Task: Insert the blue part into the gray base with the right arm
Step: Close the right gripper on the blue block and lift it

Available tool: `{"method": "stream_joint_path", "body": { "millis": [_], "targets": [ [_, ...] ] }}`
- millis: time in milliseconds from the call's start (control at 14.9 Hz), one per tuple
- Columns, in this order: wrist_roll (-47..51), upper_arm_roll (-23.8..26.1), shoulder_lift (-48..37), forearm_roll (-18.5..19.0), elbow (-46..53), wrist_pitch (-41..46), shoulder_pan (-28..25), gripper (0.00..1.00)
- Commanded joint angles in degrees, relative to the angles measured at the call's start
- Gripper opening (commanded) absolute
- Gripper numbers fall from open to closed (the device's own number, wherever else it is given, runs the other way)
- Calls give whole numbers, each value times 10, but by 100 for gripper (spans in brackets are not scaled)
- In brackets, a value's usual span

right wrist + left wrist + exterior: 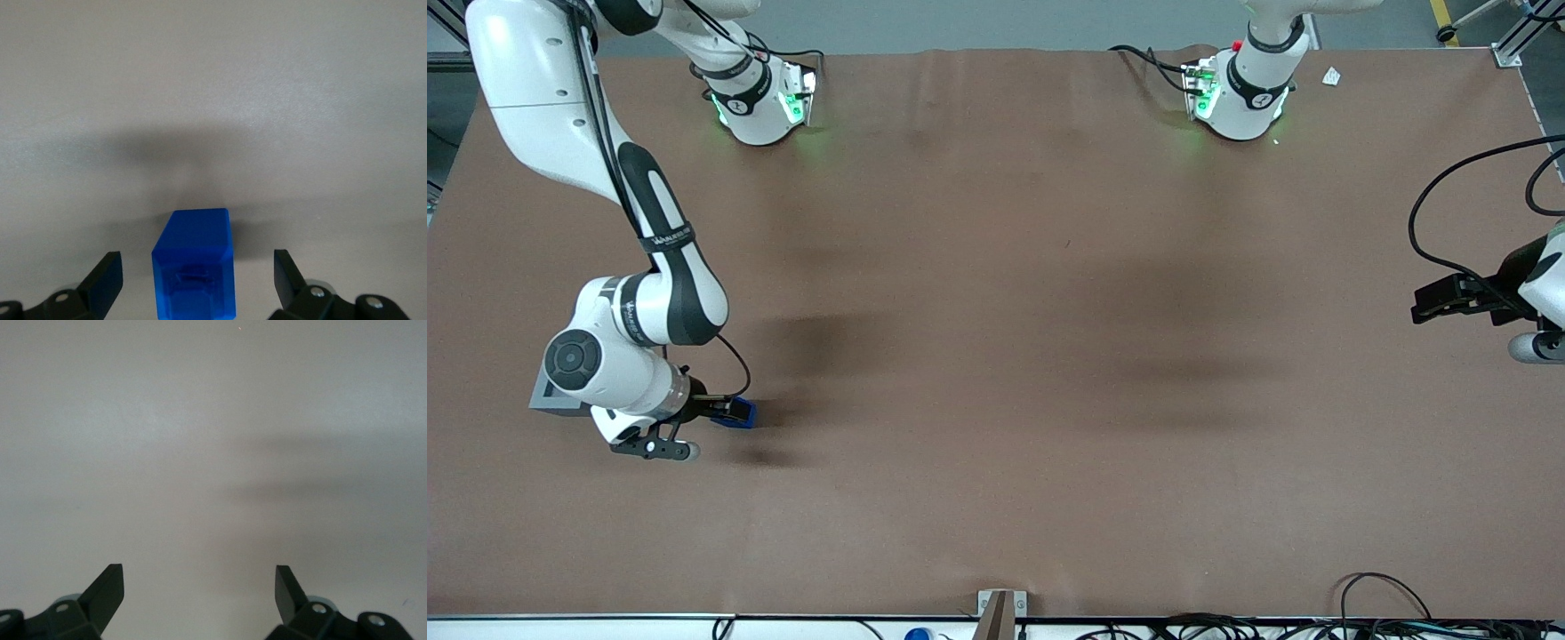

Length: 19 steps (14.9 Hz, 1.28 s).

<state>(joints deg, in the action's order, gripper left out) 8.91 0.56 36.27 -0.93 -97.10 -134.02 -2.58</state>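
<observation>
The gripper (pixel 725 411) of the right arm (pixel 636 307) is low over the brown table cover (pixel 996 356), toward the working arm's end of the table. Its 2 fingers (pixel 103 277) are spread wide and touch nothing. In the wrist view nothing stands between them and the blue part (pixel 195 267).

The blue part (pixel 738 413) sits on the cover in the gap between the fingers, apart from both, closer to one of them. A small notch shows in its face toward the wrist camera.

The gray base (pixel 550 396) lies on the table just beside the arm's wrist and is mostly covered by it, so only a corner shows.

The arm reaches out from its base and bends down sharply at the elbow, with the wrist low near the table.
</observation>
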Motion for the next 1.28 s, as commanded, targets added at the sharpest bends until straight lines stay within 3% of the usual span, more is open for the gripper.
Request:
{"method": "stream_joint_path", "body": {
  "millis": [0,604,873,1209],
  "targets": [
    [11,-3,0,-2,-2,-4,-9,94],
    [8,-3,-1,-1,0,3,-8,36],
    [3,-4,-7,0,5,5,-3,25],
    [1,-6,-42,0,12,29,23,20]
  ]
}}
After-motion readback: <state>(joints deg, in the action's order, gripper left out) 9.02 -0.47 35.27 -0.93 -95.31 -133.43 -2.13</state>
